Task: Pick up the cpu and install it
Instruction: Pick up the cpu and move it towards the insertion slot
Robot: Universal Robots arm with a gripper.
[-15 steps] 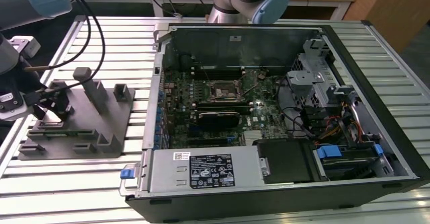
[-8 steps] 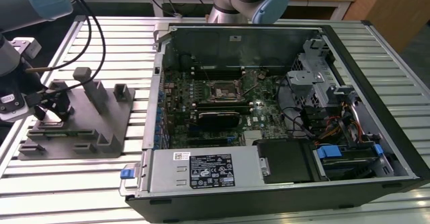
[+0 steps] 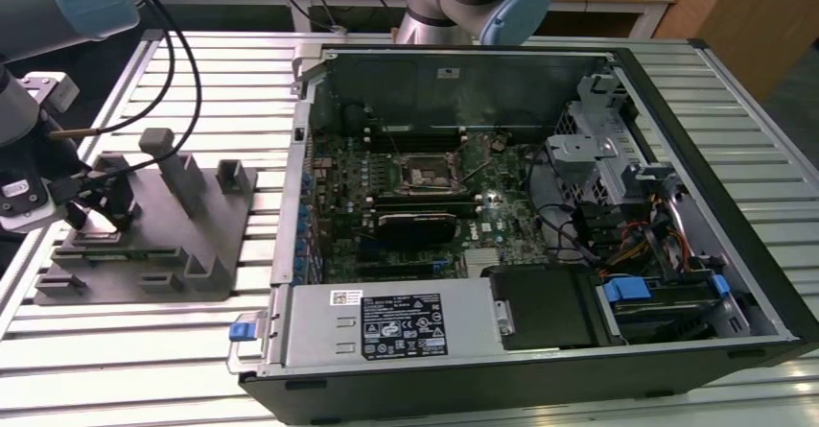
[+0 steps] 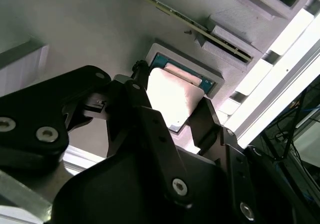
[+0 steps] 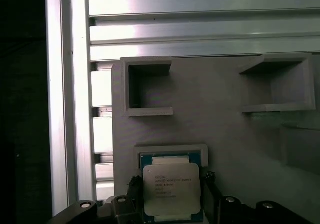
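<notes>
1. The gripper (image 5: 171, 184) is down over the grey plastic fixture (image 5: 225, 108). Its jaws are closed in on two opposite edges of the cpu (image 5: 172, 189), and in both wrist views no gap shows on either side.
2. The cpu lies flat between the jaws, seated in a shallow raised-rim pocket (image 5: 172, 149) of the fixture. A strip of its green board shows past the metal lid on the side away from the gripper body.
3. The cpu edge nearest the gripper body is cut off in the first wrist view. In the second wrist view it is hidden behind the black linkage (image 4: 160, 149) (glare also washes out the lid there, so its surface is lost).
4. Beyond the gripper's tips the fixture carries two box-shaped holders (image 5: 147, 86).
5. In the exterior view the gripper (image 3: 96, 218) sits at the fixture's outer end, and its own body and cables (image 3: 179, 72) partly cover the pocket beneath it.
6. Well apart from the gripper, toward the exterior view's right, an open computer case (image 3: 716, 158) lies on the slatted aluminium table (image 3: 153, 350).
7. The motherboard (image 3: 500, 206) is exposed, with the square socket frame (image 3: 429, 170) near its middle. The frame is too small to tell how its latch stands.
</notes>
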